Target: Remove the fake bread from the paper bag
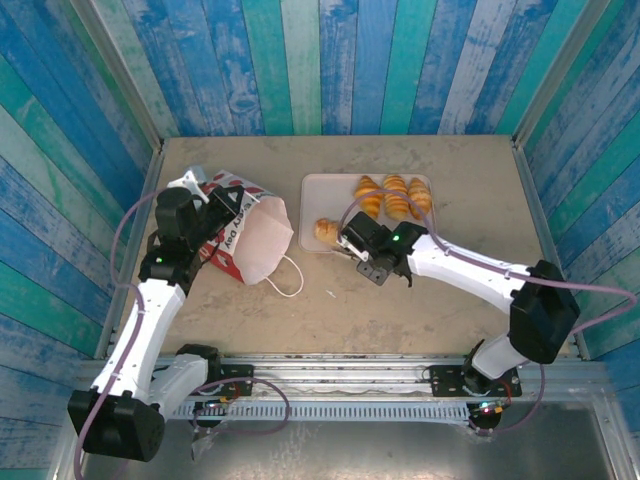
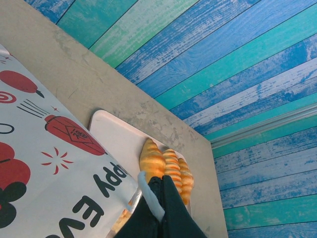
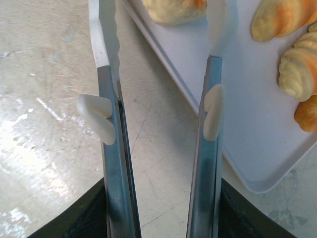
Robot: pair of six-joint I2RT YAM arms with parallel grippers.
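**Item: work surface.** Tan, mottled table (image 1: pixel 450 300) boxed in by blue-green painted plank walls (image 1: pixel 320 60). Open room lies along the near strip and the right-hand side.

**Item: the paper bag** (image 1: pixel 240 235). It lies on its side at the left with its mouth facing the tray and a plain white inside. A white cord handle (image 1: pixel 290 280) loops onto the table. The left wrist view gives the print: red shapes and black lettering on matte white paper.

**Item: tray** (image 1: pixel 315 195). Pale, smooth, round-cornered, just right of the bag's mouth.

**Item: the fake bread** (image 1: pixel 395 195). Golden ridged croissants sit in a row at the tray's far edge, with one piece alone at its near-left corner.

**Item: left gripper** (image 2: pixel 156 198). The jaws are pressed together on the bag's edge.

**Item: right gripper** (image 3: pixel 161 114). It is partly spread and holds nothing. The right wrist view shows bare metal fingers (image 3: pixel 111 163) with pale pads, one over the table and one over the tray's rim. From overhead it sits beside the lone piece.
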